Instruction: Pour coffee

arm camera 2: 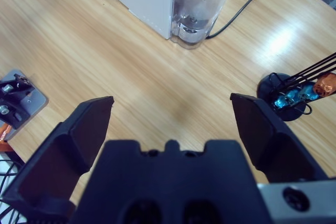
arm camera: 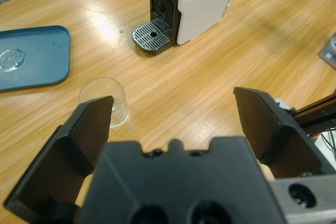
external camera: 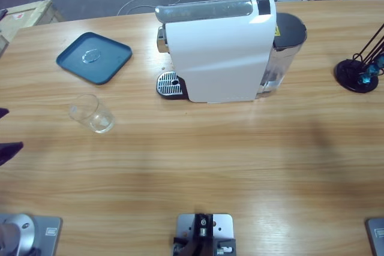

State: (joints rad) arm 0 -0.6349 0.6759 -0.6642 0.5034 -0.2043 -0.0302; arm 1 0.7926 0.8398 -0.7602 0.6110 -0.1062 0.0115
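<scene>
The left gripper hangs above the table with its jaws spread wide and nothing between them; just past its left jaw stands the glass, upright and empty, alone on the wood. The right gripper is likewise wide apart and holds nothing, over bare table. Beyond the glass stands the white coffee machine, its drip grate facing the glass side and its clear water tank at the back. A blue tray lies near the glass, apart from it. A black capsule stand sits well off by the far edge.
</scene>
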